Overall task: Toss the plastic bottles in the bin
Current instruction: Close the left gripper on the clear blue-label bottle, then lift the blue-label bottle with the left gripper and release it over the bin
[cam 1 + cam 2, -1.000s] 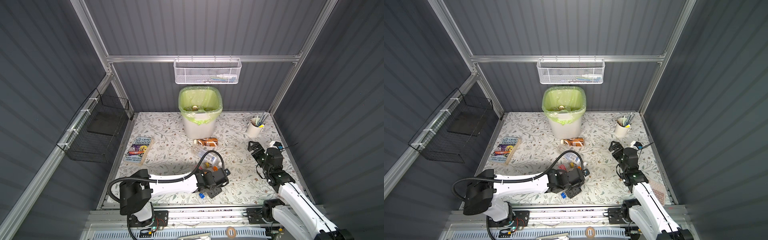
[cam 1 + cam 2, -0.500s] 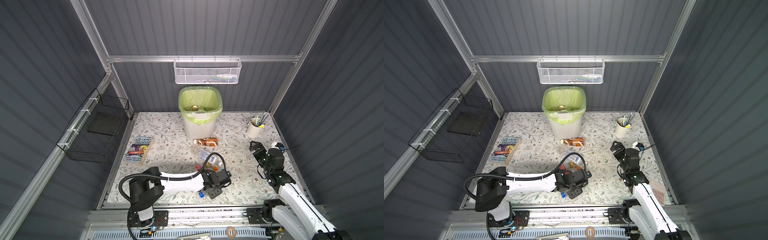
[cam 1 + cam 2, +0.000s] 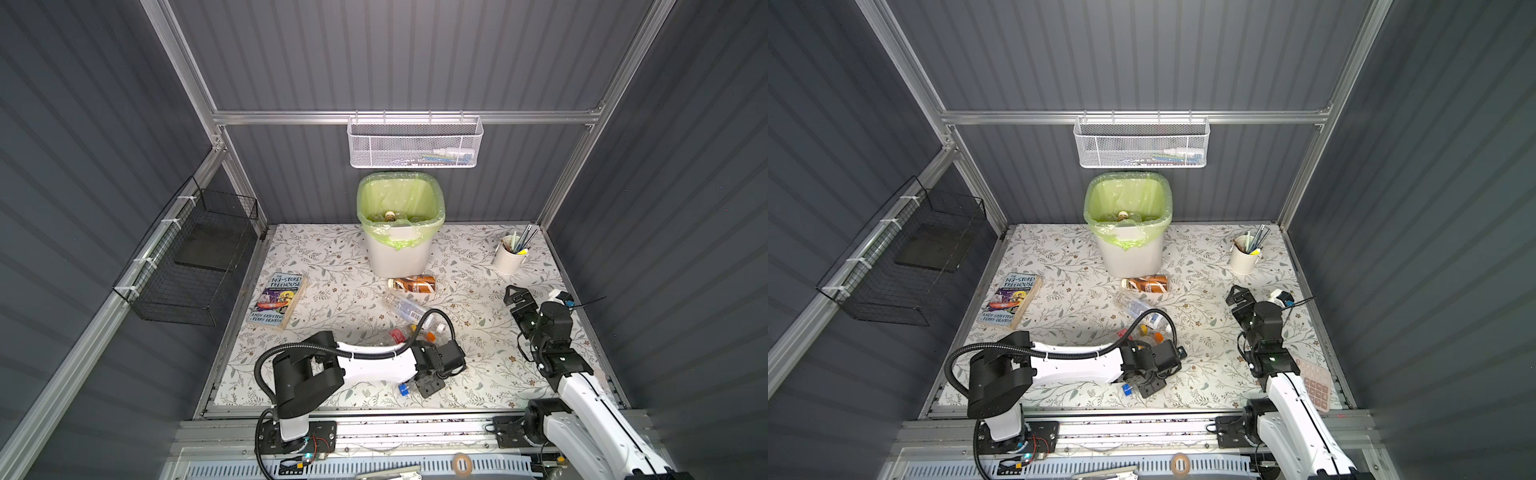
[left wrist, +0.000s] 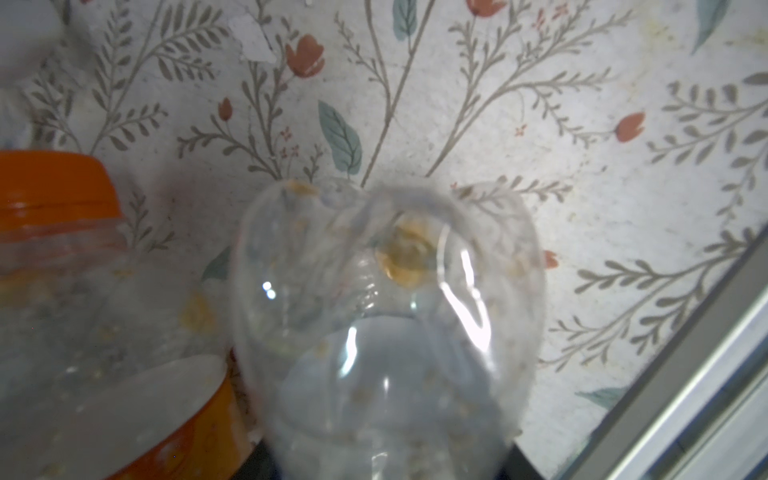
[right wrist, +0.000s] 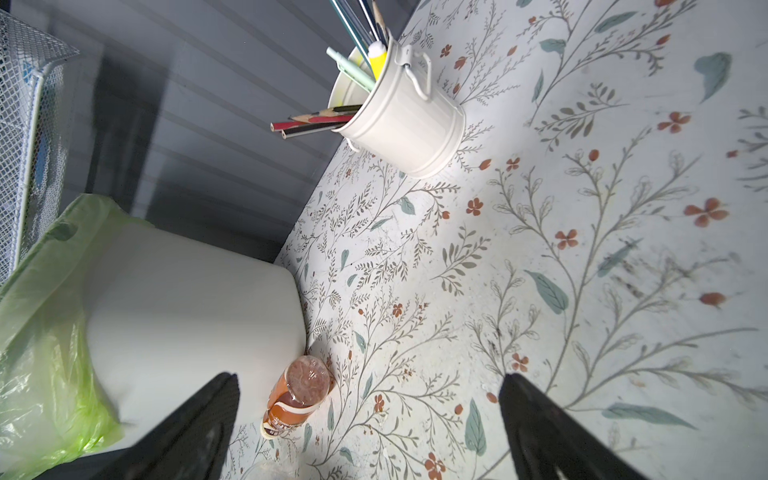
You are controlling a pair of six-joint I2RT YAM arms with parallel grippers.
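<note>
**Left arm lowered to front edge**

Since the earlier frame the left fingers (image 3: pixel 428 384) have dropped toward the front edge of the surface (image 3: pixel 332 266) and closed on a clear bottle (image 4: pixel 386 311). Orange-capped bottles (image 3: pixel 430 334), blue-labelled bottle (image 3: pixel 405 308) and brown-labelled bottle (image 3: pixel 412 284) lie between them and the bin (image 3: pixel 399 257). Right fingers (image 5: pixel 540 415) spread wide, empty, near the pen cup (image 3: pixel 508 261).

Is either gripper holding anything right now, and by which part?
Left gripper is shut on a clear bottle, across its body; its rounded end pokes past the jaws. Right gripper is open, empty.
</note>
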